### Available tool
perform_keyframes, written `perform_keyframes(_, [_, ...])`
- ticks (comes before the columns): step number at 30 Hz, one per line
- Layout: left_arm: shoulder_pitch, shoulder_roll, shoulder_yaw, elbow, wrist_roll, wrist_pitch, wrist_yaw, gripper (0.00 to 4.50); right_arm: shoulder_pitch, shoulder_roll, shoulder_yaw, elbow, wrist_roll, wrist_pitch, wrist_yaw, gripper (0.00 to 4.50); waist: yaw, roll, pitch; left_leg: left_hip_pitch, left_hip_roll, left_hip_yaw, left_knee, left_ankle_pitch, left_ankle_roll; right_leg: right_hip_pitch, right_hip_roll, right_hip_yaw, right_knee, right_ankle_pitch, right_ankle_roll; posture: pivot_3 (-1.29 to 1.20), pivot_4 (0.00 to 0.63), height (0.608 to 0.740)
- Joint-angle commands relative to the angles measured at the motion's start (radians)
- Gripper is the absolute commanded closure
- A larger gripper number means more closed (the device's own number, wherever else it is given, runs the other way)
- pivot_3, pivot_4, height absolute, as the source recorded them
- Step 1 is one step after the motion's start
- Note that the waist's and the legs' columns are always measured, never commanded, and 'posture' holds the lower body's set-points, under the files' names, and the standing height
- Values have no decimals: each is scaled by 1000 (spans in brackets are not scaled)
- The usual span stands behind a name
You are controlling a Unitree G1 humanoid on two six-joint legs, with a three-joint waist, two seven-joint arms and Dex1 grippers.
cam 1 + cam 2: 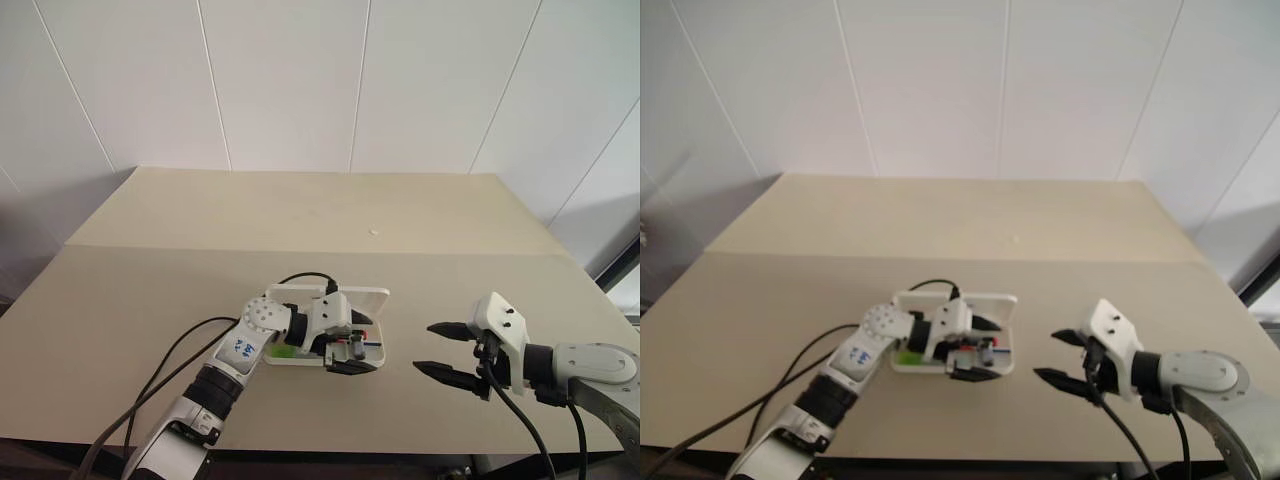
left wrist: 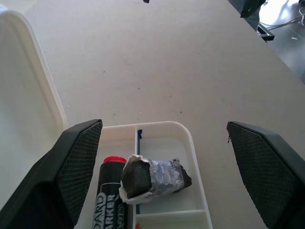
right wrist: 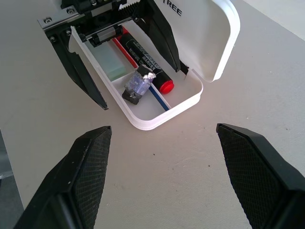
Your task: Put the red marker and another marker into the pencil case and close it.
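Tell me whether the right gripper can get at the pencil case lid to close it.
Probably yes. The right gripper hangs open beside the pencil case, with bare table between them. The lid stands open, but the left gripper straddles the tray and should pull back first.

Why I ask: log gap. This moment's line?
white hard-shell pencil case: open; red-capped black marker: inside; left gripper: open; right gripper: open

The left hand (image 1: 352, 351) hangs low over the open pencil case (image 1: 372, 296), fingers spread wide. The right hand (image 1: 447, 351) hovers well right of that case, fingers apart, pointing toward it.
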Motion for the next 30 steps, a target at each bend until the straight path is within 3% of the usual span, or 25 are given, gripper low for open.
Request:
perform_keyframes(1, [-29, 3, 18, -1, 15, -7, 31, 33, -6, 0, -19, -31, 14, -3, -10, 0, 0, 0, 0, 0, 0, 0, 0, 0, 0, 0, 0, 0, 0, 0, 0, 0, 150, 740])
perform_keyframes(18, [46, 8, -16, -228, -119, 189, -139, 33, 4, 1, -17, -41, 19, -1, -19, 0, -2, 0, 0, 0, 0, 0, 0, 0, 0, 0, 0, 0, 0, 0, 0, 0, 150, 740])
perform_keyframes(30, [14, 81, 12, -169, -36, 173, -38, 33, 2, 2, -13, -41, 18, -5, -18, 0, -1, 0, 0, 0, 0, 0, 0, 0, 0, 0, 0, 0, 0, 0, 0, 0, 150, 740])
